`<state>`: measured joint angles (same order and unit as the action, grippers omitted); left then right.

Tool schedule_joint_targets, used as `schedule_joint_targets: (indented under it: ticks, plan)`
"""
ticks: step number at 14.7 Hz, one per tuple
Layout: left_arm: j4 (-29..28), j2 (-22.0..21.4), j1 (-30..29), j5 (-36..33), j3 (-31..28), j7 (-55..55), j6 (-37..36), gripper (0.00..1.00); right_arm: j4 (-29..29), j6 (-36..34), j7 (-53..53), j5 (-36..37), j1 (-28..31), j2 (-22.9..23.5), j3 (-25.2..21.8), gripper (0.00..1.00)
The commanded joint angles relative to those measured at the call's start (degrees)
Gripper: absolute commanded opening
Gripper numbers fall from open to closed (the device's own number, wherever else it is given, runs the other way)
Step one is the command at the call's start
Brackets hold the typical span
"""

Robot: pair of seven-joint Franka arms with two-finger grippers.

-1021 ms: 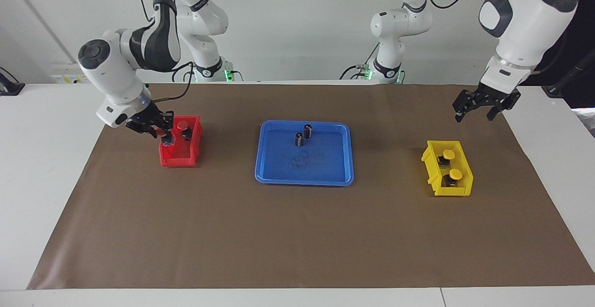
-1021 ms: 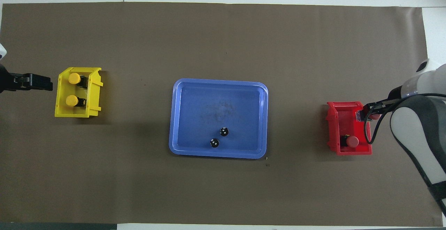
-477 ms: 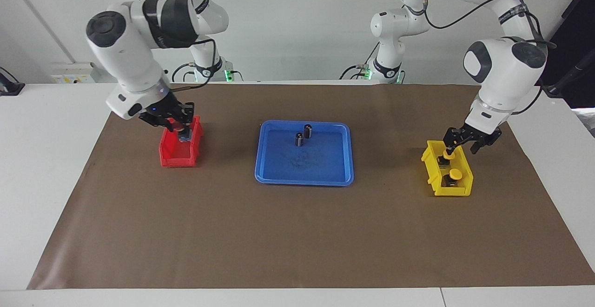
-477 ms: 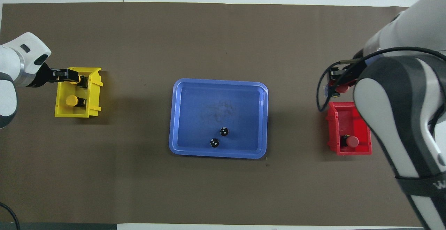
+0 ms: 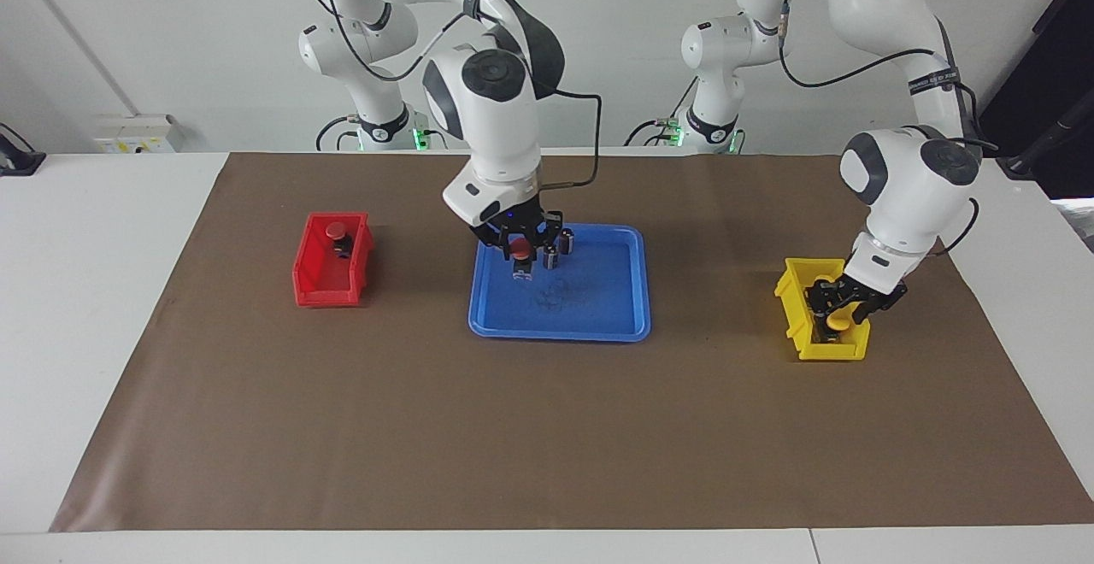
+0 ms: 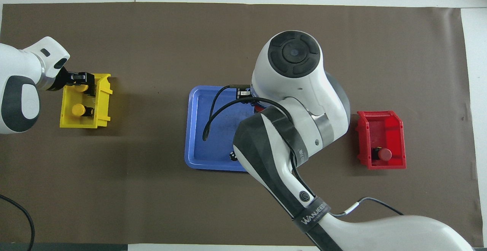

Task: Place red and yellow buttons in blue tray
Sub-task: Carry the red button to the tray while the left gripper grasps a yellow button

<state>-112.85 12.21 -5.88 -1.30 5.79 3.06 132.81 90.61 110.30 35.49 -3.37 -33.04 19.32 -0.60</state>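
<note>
Round-capped red button (image 5: pixel 519 249) in right gripper (image 5: pixel 520 250) over glossy blue tray (image 5: pixel 615 325).

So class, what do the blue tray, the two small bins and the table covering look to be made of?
Blue tray: probably moulded plastic, judging by its even colour, rounded corners and faint sheen.
Red bin and yellow bin: likely rigid plastic, with thin walls in solid colour.
Brown covering: seemingly matte paper or thin sheet, flat, without shine.
</note>
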Motion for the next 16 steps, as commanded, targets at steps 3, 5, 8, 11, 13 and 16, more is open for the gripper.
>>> schedule_joint_targets:
  ticks: [3, 5, 8, 11, 13, 16]
  plan:
    - [-1.14, 0.00, -0.62, 0.86, 0.10, 0.63, 1.04, 0.66, 4.57, 6.67, 0.46, 1.61, -1.86, 1.68, -0.37, 0.33]
    - [-1.32, 0.00, -0.62, 0.86, 0.10, 0.63, 1.57, 0.66, 4.84, 8.70, 0.37, 1.61, -2.82, 3.35, -0.37, 0.33]
    - [-2.02, -0.09, -0.62, 0.86, 0.10, 0.63, 1.83, 0.65, 7.46, 10.37, 0.11, 1.61, -3.00, 3.19, -0.37, 0.34]
    - [-2.20, -0.09, -0.62, 0.86, 0.10, 0.63, 1.83, 0.57, 12.12, 13.62, -0.77, 1.61, -3.17, 1.87, -0.37, 0.36]
    - [-2.20, -0.09, -0.62, 0.86, 0.01, 0.28, 1.57, 0.33, 11.96, 13.55, -1.04, 1.70, -3.18, 1.86, -0.37, 0.56]
    - [-1.41, 0.09, -1.06, 0.86, 0.10, 0.28, 0.79, 0.01, 7.58, 9.87, -1.56, 2.31, -2.13, 1.60, -0.71, 0.73]
